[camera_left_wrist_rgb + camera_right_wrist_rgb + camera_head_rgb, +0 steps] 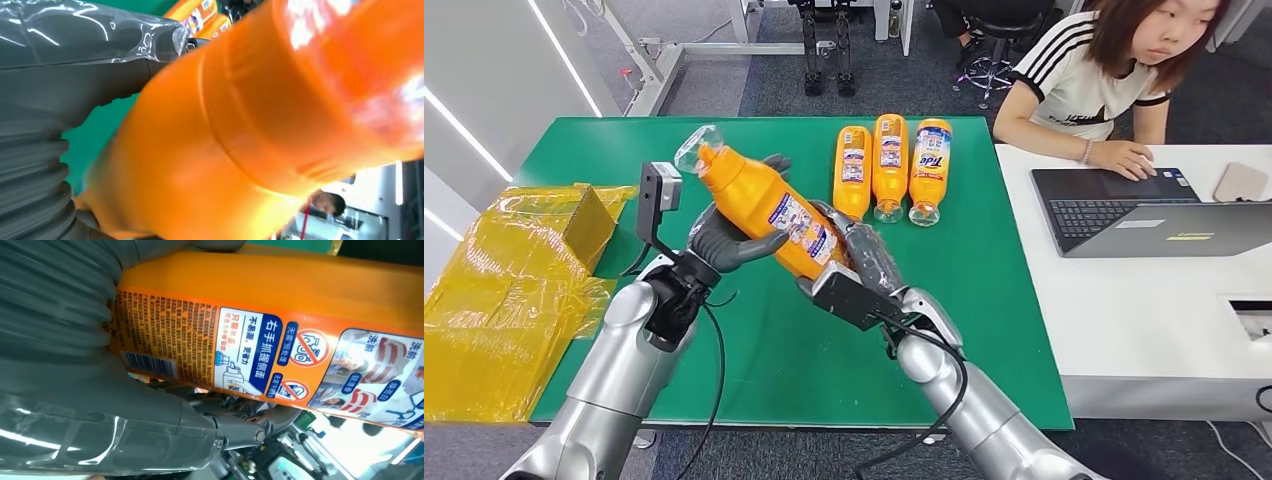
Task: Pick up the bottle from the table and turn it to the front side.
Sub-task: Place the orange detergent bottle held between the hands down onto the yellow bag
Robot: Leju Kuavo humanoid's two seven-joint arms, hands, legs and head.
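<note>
An orange detergent bottle with a clear cap hangs tilted above the green table, cap toward the far left. My left hand grips its upper body from the left. My right hand holds its base end from the right. In the right wrist view, the bottle shows its back label with fine print and a barcode, with my right hand wrapped around the base. The left wrist view has the plain orange bottle wall close against the thumb of my left hand.
Three more orange bottles lie side by side at the table's far middle. Yellow-wrapped boxes sit at the left edge. To the right, a white desk carries a laptop and a phone, with a person seated behind.
</note>
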